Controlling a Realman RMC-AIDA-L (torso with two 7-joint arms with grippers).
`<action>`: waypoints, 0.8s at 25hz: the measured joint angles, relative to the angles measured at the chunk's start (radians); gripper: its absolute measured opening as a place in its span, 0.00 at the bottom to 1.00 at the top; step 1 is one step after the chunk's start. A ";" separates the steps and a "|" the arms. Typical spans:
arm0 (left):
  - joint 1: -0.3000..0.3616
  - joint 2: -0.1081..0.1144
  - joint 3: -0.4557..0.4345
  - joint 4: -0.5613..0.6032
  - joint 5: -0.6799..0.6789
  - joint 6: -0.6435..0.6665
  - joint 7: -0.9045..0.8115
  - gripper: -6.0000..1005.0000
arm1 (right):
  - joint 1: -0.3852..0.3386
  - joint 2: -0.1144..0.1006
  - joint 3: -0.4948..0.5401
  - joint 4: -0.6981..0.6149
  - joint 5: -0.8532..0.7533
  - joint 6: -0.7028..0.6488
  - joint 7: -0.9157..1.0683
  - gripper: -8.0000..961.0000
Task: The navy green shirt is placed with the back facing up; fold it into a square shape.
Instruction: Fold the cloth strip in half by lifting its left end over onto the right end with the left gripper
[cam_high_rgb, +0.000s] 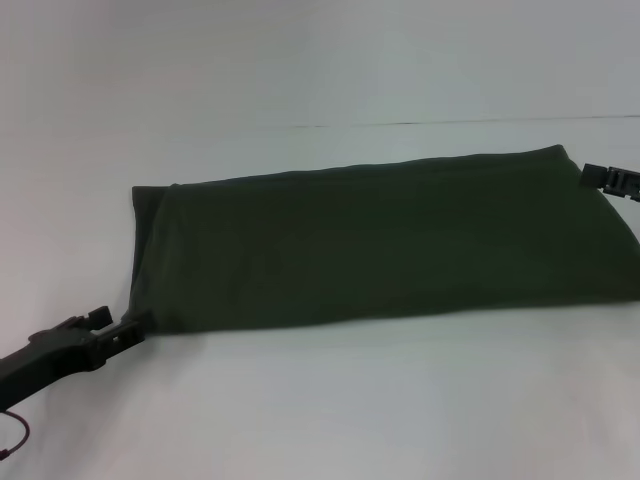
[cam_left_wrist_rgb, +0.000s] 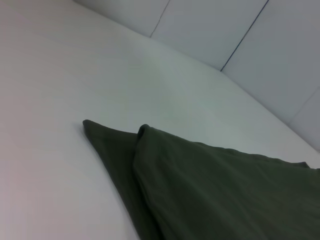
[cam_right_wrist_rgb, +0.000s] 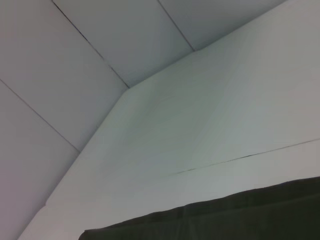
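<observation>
Green cloth first: the navy green shirt (cam_high_rgb: 390, 245) lies flat on the white table (cam_high_rgb: 330, 400), already folded into a long strip. Your left gripper (cam_high_rgb: 122, 335) touches its near corner. Your right gripper (cam_high_rgb: 612, 180) sits at its far corner. The left one doesn't pinch the cloth, and you cannot tell if the right one does. If one grips it and then lets go early, that end could sag and spoil the fold. The left wrist view shows two layers (cam_left_wrist_rgb: 137, 137) stacked at the edge.
</observation>
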 joint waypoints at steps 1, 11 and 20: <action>-0.002 0.000 0.001 -0.002 0.001 0.000 0.001 0.85 | 0.000 0.000 0.000 -0.001 0.000 0.000 0.000 0.80; -0.016 -0.003 0.027 -0.007 0.003 -0.013 0.004 0.85 | -0.004 0.001 0.000 0.001 0.000 0.006 0.000 0.80; -0.017 -0.003 0.023 0.001 0.018 -0.027 0.001 0.69 | -0.007 0.004 0.000 0.000 -0.001 0.006 0.000 0.80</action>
